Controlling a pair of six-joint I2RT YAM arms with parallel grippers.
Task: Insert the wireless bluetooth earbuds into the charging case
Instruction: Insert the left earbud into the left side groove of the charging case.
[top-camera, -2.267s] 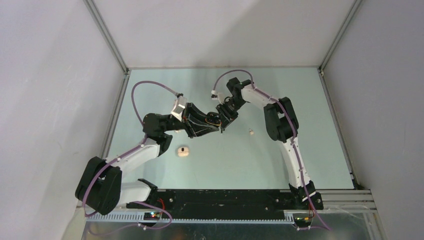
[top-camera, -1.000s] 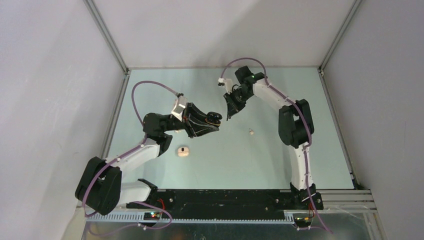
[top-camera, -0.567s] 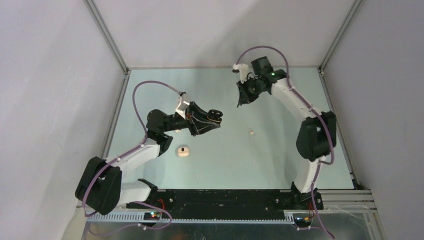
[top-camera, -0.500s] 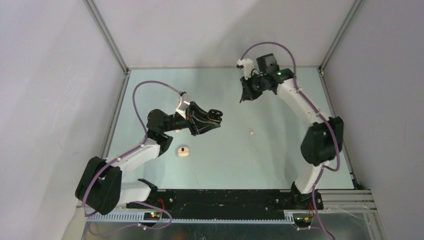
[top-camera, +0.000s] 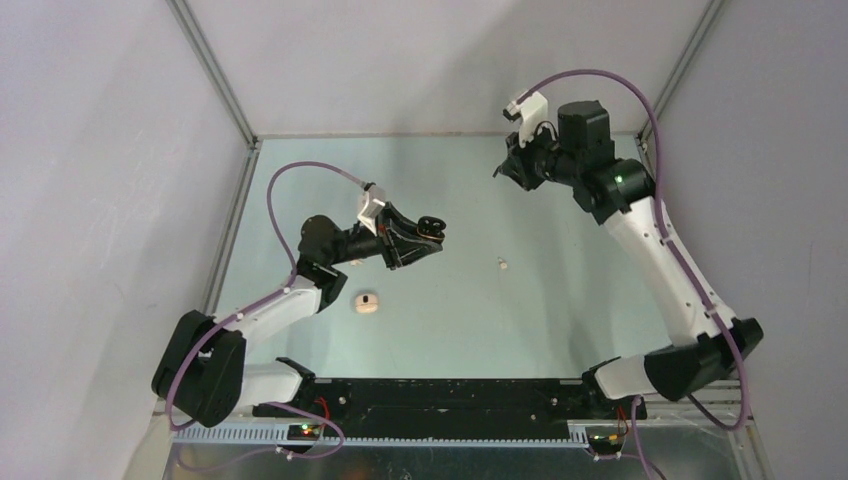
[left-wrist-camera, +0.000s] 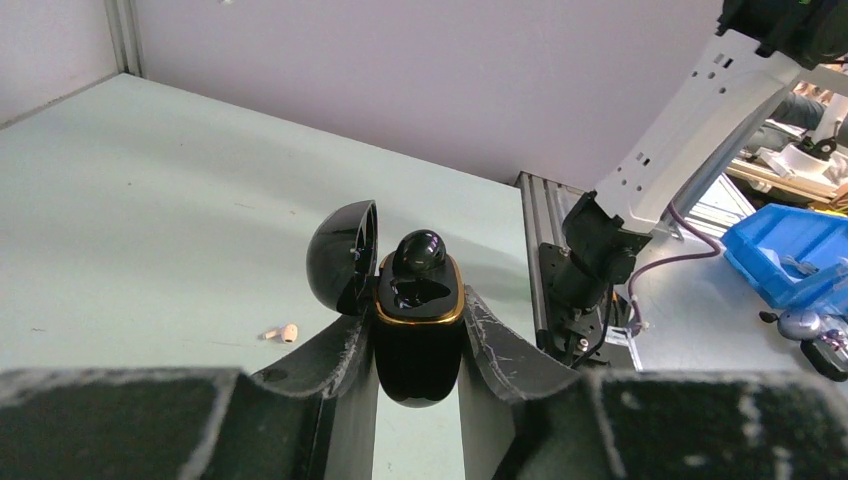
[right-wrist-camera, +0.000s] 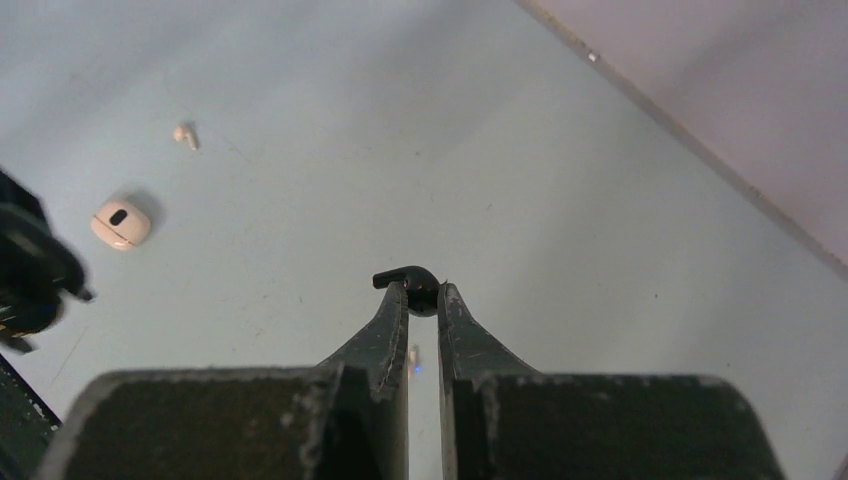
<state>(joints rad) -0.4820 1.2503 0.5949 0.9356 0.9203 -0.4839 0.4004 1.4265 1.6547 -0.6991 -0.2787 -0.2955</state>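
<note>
A glossy black case (left-wrist-camera: 418, 350) with a gold rim is clamped upright in the left gripper (left-wrist-camera: 418, 310). Its lid (left-wrist-camera: 345, 255) is swung open, and one black earbud (left-wrist-camera: 418, 252) is seated inside. A second black earbud (right-wrist-camera: 410, 280) is pinched at the tips of the right gripper (right-wrist-camera: 422, 295), raised at 2 o'clock from the case. On the table, a beige case (top-camera: 367, 303) is seen at 7 o'clock and a cream earbud (top-camera: 502, 264) at 4.

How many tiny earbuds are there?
4. One glossy black earbud sits in the open black case in the left gripper; a second black earbud is pinched by the right gripper; two cream-white earbuds lie on the green table. More may be hidden.
</note>
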